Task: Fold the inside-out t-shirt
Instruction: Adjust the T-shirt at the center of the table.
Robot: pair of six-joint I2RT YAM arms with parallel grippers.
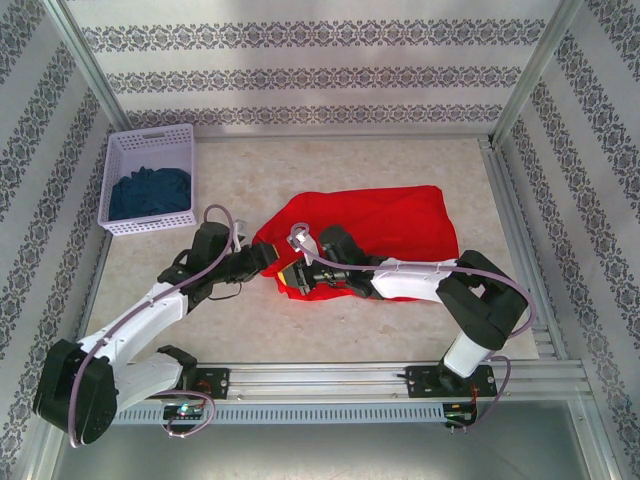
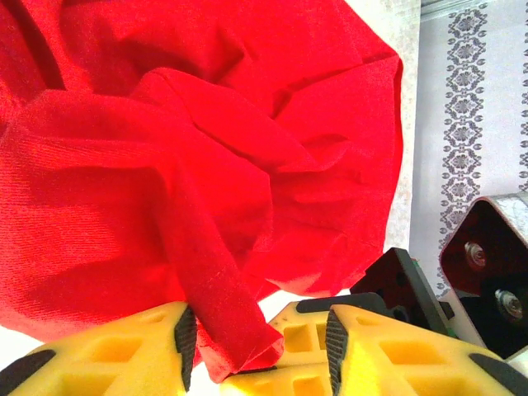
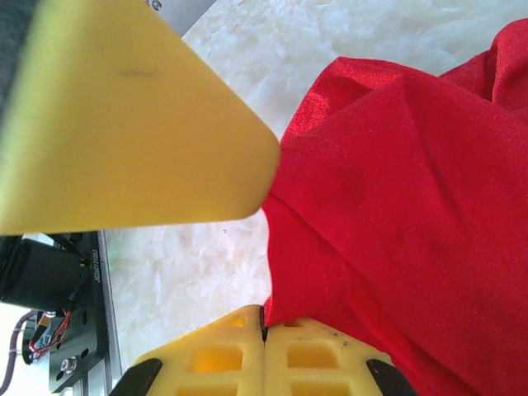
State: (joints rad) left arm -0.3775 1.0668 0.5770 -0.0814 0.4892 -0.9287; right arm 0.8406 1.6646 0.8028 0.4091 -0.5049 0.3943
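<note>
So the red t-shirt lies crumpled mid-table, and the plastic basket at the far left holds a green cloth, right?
No. The cloth in the basket is dark blue, not green; the top external view shows it. The red t-shirt does lie crumpled mid-table.

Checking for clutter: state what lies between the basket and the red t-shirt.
Bare tabletop, plus the left arm's wrist near the red t-shirt, per the top view.

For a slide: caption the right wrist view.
The right gripper, shut, pinches an edge of the red t-shirt above a pale tabletop.
</note>
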